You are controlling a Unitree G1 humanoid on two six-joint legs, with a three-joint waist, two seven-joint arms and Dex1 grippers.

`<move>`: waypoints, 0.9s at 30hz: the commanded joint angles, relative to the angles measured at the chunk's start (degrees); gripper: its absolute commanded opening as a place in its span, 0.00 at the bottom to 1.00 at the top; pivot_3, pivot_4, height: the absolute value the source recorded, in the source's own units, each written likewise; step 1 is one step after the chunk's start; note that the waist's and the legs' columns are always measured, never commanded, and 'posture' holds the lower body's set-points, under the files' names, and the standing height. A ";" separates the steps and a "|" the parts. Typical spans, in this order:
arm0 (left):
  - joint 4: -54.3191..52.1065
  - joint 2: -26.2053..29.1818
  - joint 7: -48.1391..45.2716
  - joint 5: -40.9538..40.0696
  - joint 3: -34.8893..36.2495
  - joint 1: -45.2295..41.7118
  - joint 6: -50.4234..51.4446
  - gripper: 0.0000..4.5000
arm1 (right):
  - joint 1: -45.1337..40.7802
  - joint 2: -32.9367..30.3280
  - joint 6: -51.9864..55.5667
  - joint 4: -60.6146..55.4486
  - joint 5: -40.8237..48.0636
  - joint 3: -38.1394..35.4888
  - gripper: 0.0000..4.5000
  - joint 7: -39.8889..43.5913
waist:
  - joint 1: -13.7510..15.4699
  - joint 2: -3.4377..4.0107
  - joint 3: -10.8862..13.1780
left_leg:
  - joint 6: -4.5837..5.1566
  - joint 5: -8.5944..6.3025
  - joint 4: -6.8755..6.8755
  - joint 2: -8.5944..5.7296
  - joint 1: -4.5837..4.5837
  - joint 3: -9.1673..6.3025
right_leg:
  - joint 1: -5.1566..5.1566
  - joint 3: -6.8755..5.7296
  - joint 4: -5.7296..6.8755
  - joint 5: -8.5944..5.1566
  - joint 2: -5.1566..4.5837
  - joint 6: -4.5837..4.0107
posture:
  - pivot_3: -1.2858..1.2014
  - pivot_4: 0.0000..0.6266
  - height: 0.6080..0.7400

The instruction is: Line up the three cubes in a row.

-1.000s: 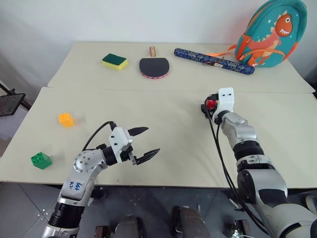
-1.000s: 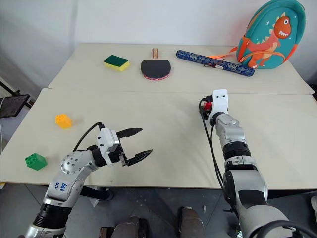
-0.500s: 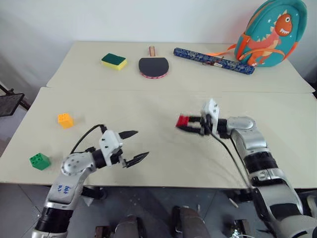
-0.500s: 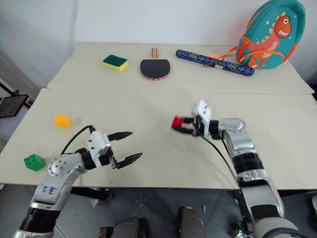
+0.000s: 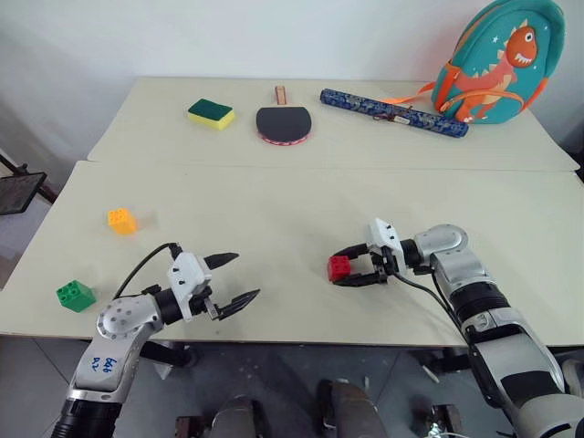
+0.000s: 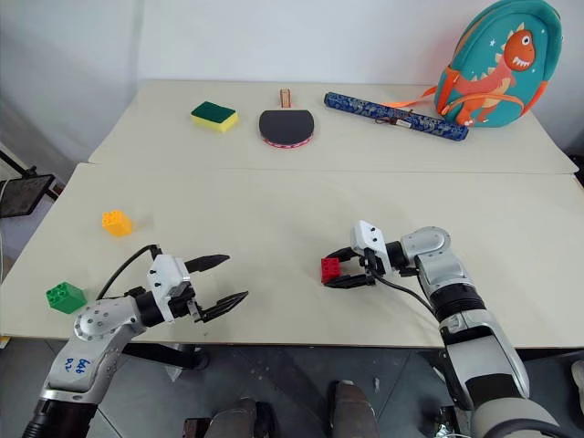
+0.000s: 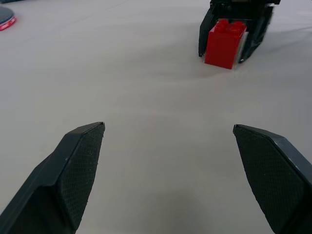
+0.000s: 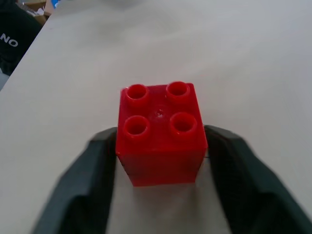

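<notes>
The red cube (image 5: pixel 338 267) sat upright on the front bench (image 5: pixel 292 205), studs up, near its middle and a little toward the right, between the two fingers of the right gripper (image 5: pixel 351 266). In the right wrist view the fingers (image 8: pixel 92 170) stood close along both sides of the cube, but whether they pressed on it or had let go could not be told. The left gripper (image 5: pixel 233 280) hung over the front part of the bench, its fingers spread wide and empty, pointing across toward the red cube, which showed well ahead of it in the left wrist view. The yellow cube (image 5: pixel 121 220) lay on the left part of the bench, and the green cube (image 5: pixel 75 295) lay nearer the front left corner, well apart from the red one and somewhat apart from each other. On the back bench (image 5: pixel 164 119) lay a sponge (image 5: pixel 211 113), a paddle (image 5: pixel 284 121) and a dark blue roll (image 5: pixel 393 112), with a backpack (image 5: pixel 497 60) standing at the right end.
</notes>
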 commanded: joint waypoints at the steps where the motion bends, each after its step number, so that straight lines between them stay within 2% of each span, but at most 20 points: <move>1: -3.97 0.02 1.94 -1.49 3.87 2.09 -0.91 1.00 | 0.92 -1.03 -1.47 -4.50 2.43 -3.13 0.92 0.81 | 0.00 0.00 0.00 | 0.00 0.00 0.00 0.01 -0.01 -0.01 | 0.00 0.00 -0.01 0.00 0.00 0.00 | 0.52 0.24 1.00; 2: -4.32 -0.15 2.43 -1.32 4.38 2.69 -1.28 1.00 | 1.40 -1.28 -1.92 -5.29 2.58 -3.52 0.99 0.84 | 0.00 0.00 0.00 | -0.01 -0.01 -0.01 0.01 0.00 -0.02 | 0.00 0.00 -0.01 0.00 -0.02 0.00 | 0.52 0.24 1.00; 6: -10.19 -7.26 10.43 -4.43 15.37 10.22 -7.81 1.00 | 6.61 -3.56 2.96 -17.19 12.86 -10.45 0.99 3.55 | 0.04 0.01 0.01 | 0.01 -0.07 -0.03 0.07 -0.01 -0.03 | 0.00 0.01 -0.03 0.00 -0.07 0.00 | 0.52 0.24 1.00; 12: -16.59 -16.17 17.12 -6.83 23.28 24.88 -9.91 1.00 | 12.92 -2.60 6.48 -29.53 20.21 -12.83 0.99 2.23 | 0.06 0.00 0.02 | 0.03 -0.20 -0.04 0.06 0.04 -0.01 | 0.04 -0.05 -0.20 0.03 -0.05 0.05 | 0.52 0.24 1.00; 16: -14.92 -27.80 24.69 -6.33 29.29 36.15 -15.02 1.00 | 15.73 -0.69 8.58 -35.90 22.93 -10.52 0.99 2.61 | -0.04 -0.03 0.02 | 0.13 -0.25 -0.03 0.06 0.02 -0.02 | 0.08 -0.05 -0.36 0.00 -0.08 -0.01 | 0.52 0.24 1.00; 22: -11.27 -35.12 33.65 -7.34 33.49 38.30 -15.80 1.00 | 16.99 0.92 8.08 -38.03 23.51 -9.01 0.99 2.68 | 0.38 -0.26 0.07 | 0.49 -0.47 -0.01 0.01 -0.02 -0.13 | 0.14 -0.17 -0.45 -0.04 -0.08 -0.06 | 0.52 0.24 1.00; 27: -12.93 -34.06 37.94 -5.79 31.03 34.40 -13.03 1.00 | 17.19 0.74 7.82 -37.79 23.08 -8.40 0.99 2.51 | 0.20 -0.22 0.07 | 0.63 -0.56 -0.01 0.01 -0.01 -0.17 | 0.33 -0.29 -0.74 -0.03 -0.08 -0.06 | 0.52 0.24 1.00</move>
